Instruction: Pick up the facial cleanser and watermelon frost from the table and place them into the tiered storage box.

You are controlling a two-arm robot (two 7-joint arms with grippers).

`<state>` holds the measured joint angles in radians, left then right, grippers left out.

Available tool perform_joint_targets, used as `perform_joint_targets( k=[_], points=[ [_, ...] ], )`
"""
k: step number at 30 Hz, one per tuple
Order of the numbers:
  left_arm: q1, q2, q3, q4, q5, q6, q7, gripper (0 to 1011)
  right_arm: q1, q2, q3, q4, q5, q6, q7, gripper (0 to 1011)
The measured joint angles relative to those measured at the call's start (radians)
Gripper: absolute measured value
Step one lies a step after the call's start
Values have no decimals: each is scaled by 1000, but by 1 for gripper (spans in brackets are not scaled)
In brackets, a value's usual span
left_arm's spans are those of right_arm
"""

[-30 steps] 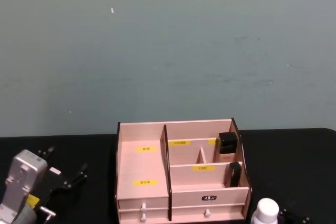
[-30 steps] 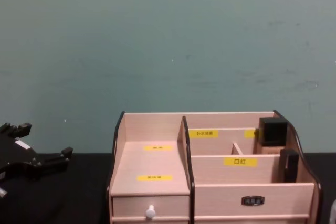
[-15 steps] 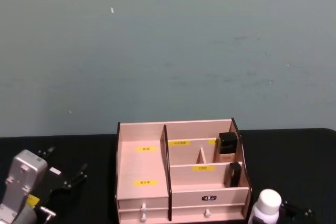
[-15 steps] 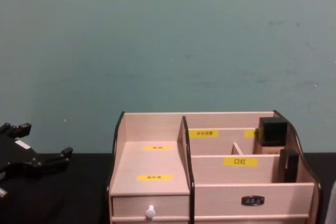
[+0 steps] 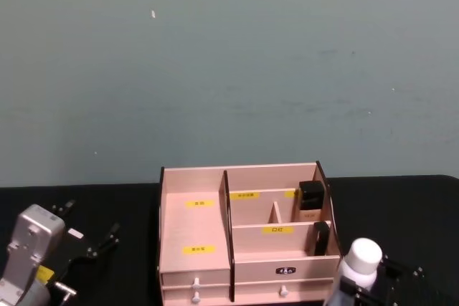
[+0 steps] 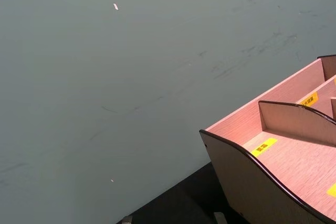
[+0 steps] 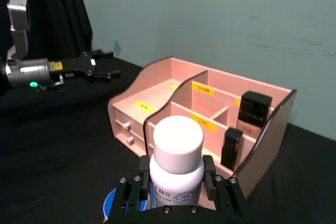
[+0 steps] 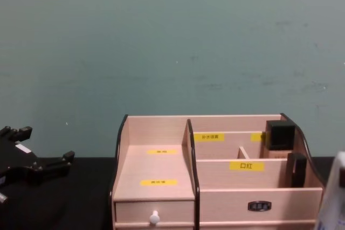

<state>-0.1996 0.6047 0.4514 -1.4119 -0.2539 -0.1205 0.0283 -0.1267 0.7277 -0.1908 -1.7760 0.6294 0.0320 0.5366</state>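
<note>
The tiered storage box (image 5: 193, 228) (image 8: 153, 161) (image 7: 157, 97) (image 6: 294, 156) stands at the table's middle, light wood with yellow labels. My right gripper (image 5: 363, 281) (image 7: 177, 184) is shut on a white bottle with a white cap (image 5: 362, 257) (image 7: 177, 153) (image 8: 334, 197), which I take for the facial cleanser. It hangs upright just off the box's front right corner. I cannot pick out the watermelon frost. My left gripper (image 5: 90, 221) (image 8: 43, 146) (image 7: 107, 64) rests open and empty to the left of the box.
Two black items (image 5: 311, 193) (image 5: 321, 237) stand in the box's right compartments. A blue round thing (image 7: 112, 203) peeks out under my right gripper. The table is covered in black cloth (image 5: 401, 206), and a teal wall (image 5: 229, 69) rises behind it.
My right gripper has lifted the white bottle and brought it closer to the box's front right corner. The bottle now shows at the chest view's right edge. The left arm has not moved.
</note>
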Motion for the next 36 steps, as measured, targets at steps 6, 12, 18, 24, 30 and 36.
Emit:
perform_joint_targets(
  k=[6, 12, 18, 24, 30, 36],
  points=[
    [0, 0, 0, 0, 0, 0, 0, 1001, 31, -7, -17, -3, 3, -13, 0, 601],
    [0, 0, 0, 0, 0, 0, 0, 1001, 73, -23, -40, 5, -6, -20, -8, 601],
    [0, 0, 0, 0, 0, 0, 0, 1001, 114, -46, -60, 17, -26, -28, -22, 600],
    [0, 0, 0, 0, 0, 0, 0, 1001, 152, -69, -73, 27, -40, -34, -32, 600],
    [0, 0, 0, 0, 0, 0, 0, 1001, 191, -94, -88, 39, -57, -33, -45, 601],
    [0, 0, 0, 0, 0, 0, 0, 1001, 237, -122, -108, 59, -75, -19, -59, 601]
  ],
)
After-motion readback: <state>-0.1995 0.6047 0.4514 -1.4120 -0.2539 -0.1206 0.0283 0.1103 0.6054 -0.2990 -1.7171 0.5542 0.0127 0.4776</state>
